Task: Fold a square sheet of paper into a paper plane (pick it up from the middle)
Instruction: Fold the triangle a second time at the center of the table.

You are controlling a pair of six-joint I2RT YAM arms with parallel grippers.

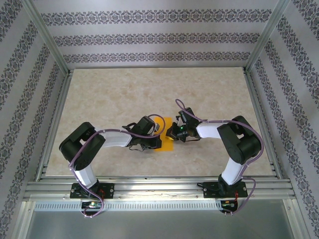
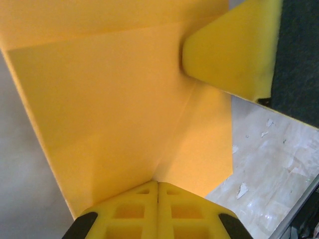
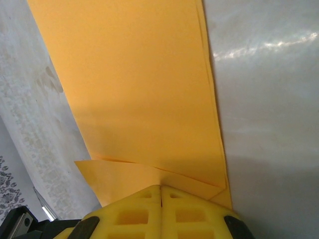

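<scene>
Your square sheet of paper (image 1: pixel 168 143) lies mid-table (image 1: pixel 124 94), nearer the front edge. It is bright orange and partly folded, with a slanting crease. Left gripper (image 2: pixel 158 183) and right gripper (image 3: pixel 160 186) are both clenched, tips against it.

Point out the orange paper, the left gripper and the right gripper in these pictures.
orange paper (image 3: pixel 144 89): right wrist view, middle of the flat upper layer.
left gripper (image 2: pixel 158 191): left wrist view, seam between its shut fingertips.
right gripper (image 3: pixel 160 194): right wrist view, seam between its shut fingertips.
</scene>
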